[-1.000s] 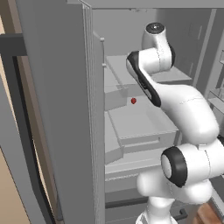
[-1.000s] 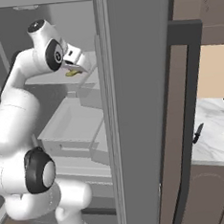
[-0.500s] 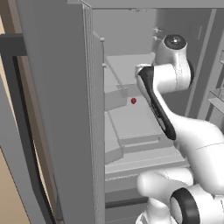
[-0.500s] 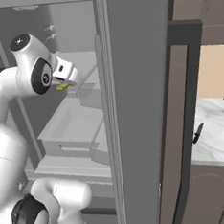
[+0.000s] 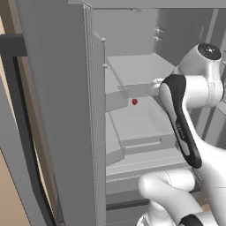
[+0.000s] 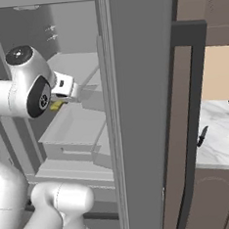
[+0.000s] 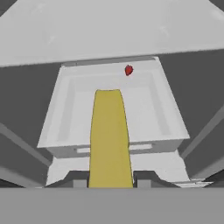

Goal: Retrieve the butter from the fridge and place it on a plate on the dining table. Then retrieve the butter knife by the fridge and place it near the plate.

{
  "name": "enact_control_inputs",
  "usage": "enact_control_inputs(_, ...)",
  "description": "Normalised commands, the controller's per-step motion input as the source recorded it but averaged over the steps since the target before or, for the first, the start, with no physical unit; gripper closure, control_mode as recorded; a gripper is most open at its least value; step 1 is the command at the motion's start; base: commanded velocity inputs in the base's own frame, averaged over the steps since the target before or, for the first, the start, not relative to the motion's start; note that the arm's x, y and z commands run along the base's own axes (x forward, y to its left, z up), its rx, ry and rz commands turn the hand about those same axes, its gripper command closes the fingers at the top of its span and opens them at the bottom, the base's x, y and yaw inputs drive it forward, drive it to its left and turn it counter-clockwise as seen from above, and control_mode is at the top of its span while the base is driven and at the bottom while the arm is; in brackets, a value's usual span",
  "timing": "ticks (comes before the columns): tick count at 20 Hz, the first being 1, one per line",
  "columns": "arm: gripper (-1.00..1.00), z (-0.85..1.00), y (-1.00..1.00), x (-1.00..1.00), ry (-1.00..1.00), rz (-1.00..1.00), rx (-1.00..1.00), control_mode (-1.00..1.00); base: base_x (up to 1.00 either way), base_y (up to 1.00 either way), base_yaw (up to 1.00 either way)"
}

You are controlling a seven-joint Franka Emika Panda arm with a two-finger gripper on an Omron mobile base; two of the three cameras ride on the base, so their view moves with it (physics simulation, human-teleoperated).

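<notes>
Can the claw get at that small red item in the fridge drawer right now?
Probably not: the claw is shut on the butter. The path to the red item in the drawer looks unobstructed.

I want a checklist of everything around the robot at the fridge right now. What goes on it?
Surface: grey drawer inside the open fridge.
Job's things: yellow butter held between the fingers, out over the drawer.
Clutter: small red round item at the drawer's back edge.
Grippers: gripper shut on the butter.
Cables: nothing seen.
Surroundings: marble counter right of the fridge, with a dark knife.
</notes>
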Motion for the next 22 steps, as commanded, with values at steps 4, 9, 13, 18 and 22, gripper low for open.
enact_control_inputs(4,1.00,-0.01,0.15,-0.78,0.07,0.11,0.00,-1.00,0.00,0.00,0.00)
enact_control_inputs(9,1.00,0.00,0.16,-0.82,0.00,0.01,0.00,-1.00,0.00,0.00,0.00)
enact_control_inputs(13,1.00,-0.02,0.03,-0.71,0.00,0.00,0.00,-1.00,0.00,0.00,0.00)
enact_control_inputs(18,1.00,-0.16,-0.06,-0.46,0.00,-0.02,0.00,-1.00,0.00,0.00,0.00)
enact_control_inputs(22,1.00,-0.26,-0.06,-0.08,0.07,-0.15,0.00,-1.00,0.00,0.00,0.00)
